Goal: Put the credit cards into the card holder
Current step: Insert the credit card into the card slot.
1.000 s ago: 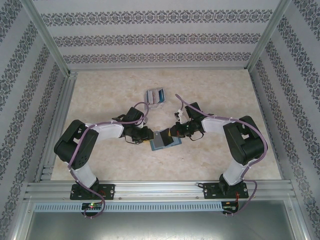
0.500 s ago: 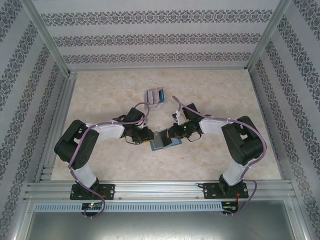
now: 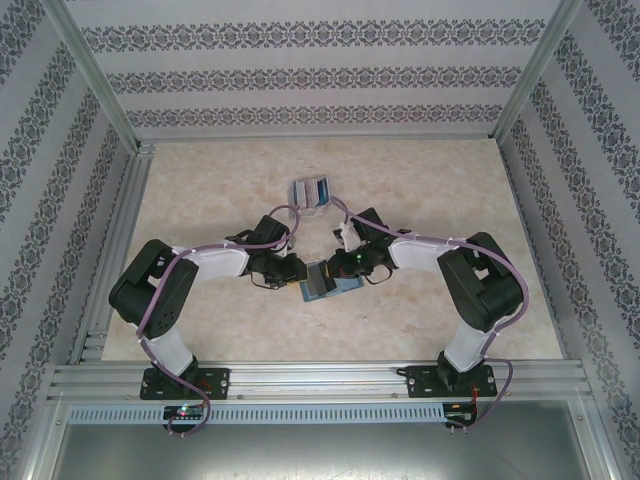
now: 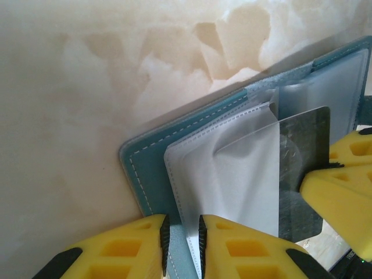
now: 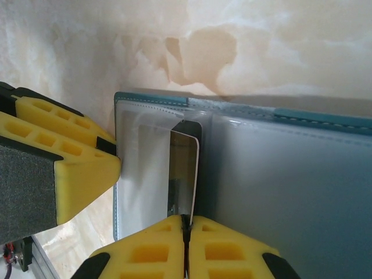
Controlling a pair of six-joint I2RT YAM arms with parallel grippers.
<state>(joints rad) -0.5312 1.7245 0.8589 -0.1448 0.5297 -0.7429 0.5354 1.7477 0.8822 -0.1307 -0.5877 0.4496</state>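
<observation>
Our right gripper (image 5: pixel 186 222) is pinched together on one end of a grey card (image 5: pixel 185 165). Over the last second it has carried the card leftward across the open card holder (image 4: pixel 139 174), so the card's leading end now appears to sit just inside the mouth of a clear sleeve (image 4: pixel 232 186). Our left gripper (image 4: pixel 182 235) is part open at the holder's left edge, steadying it on the counter (image 3: pixel 200 180). We judge this first insertion to be under way, while the remaining credit cards (image 3: pixel 311 190) lie fanned just beyond the holder, on its far side.
</observation>
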